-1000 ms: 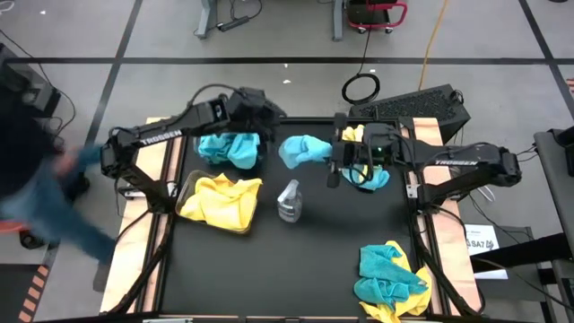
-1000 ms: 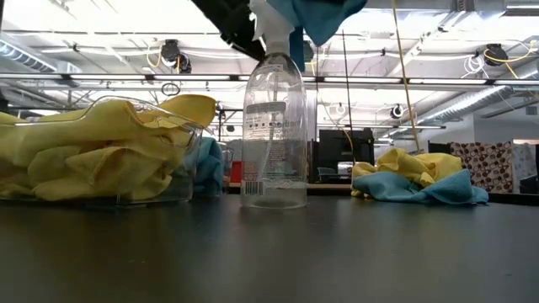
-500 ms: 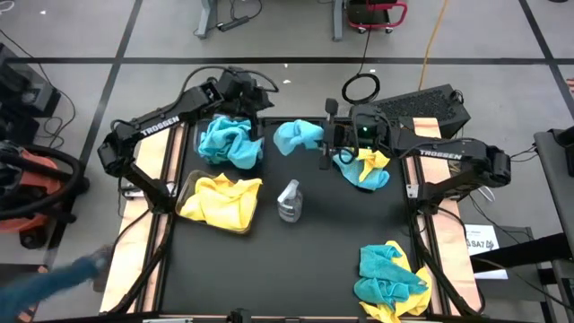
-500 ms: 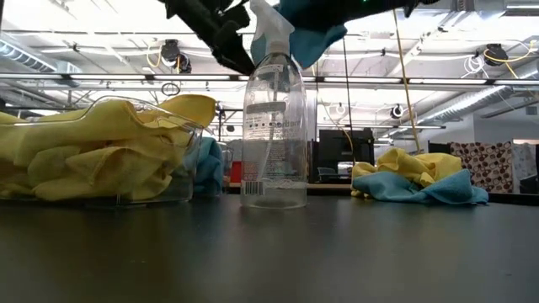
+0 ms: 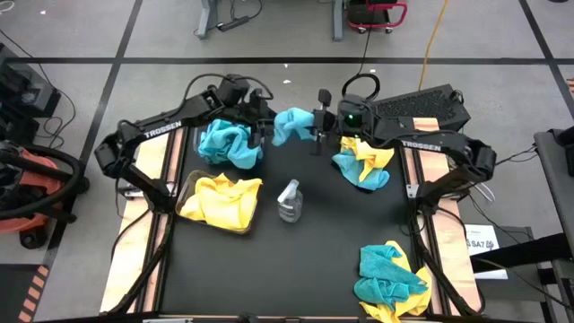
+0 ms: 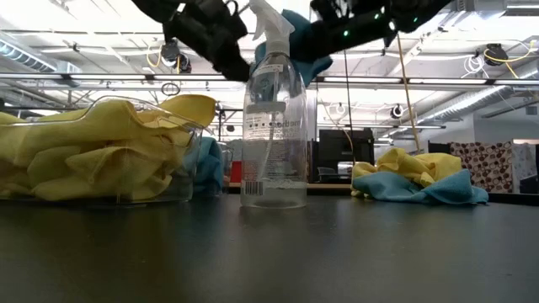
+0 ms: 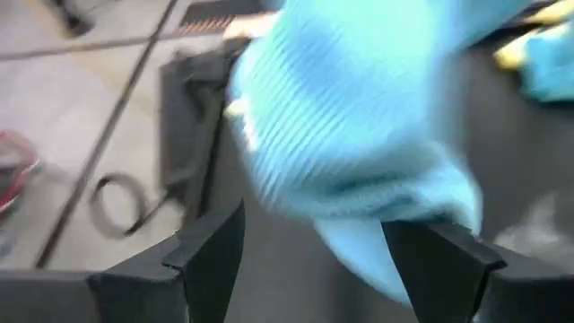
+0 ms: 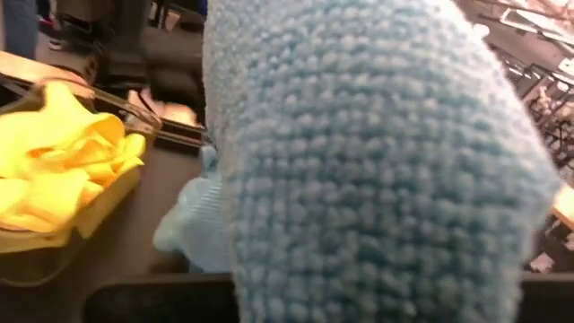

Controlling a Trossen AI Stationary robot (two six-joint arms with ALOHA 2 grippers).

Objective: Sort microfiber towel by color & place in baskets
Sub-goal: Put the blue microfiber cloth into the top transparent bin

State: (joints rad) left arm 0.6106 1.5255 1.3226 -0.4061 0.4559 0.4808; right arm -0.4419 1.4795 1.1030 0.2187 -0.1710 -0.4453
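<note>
While the right gripper (image 5: 312, 131) had its fingers clamped on a teal towel (image 5: 291, 125) held above the worktop's (image 5: 314, 233) far edge, the left gripper (image 5: 261, 126) stood wide open just beside it. A handover seemed under way; next, the left fingers should close before the teal pile (image 5: 229, 144) receives it.

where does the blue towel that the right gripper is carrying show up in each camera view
High view: the blue towel hangs at the right gripper, between both arms at the table's far edge.
Low view: towel at top centre, behind the spray bottle's nozzle.
Left wrist view: towel fills the middle, beyond the open left gripper.
Right wrist view: towel fills most of the picture.
Shared landmark: the spray bottle, in the high and low views.
</note>
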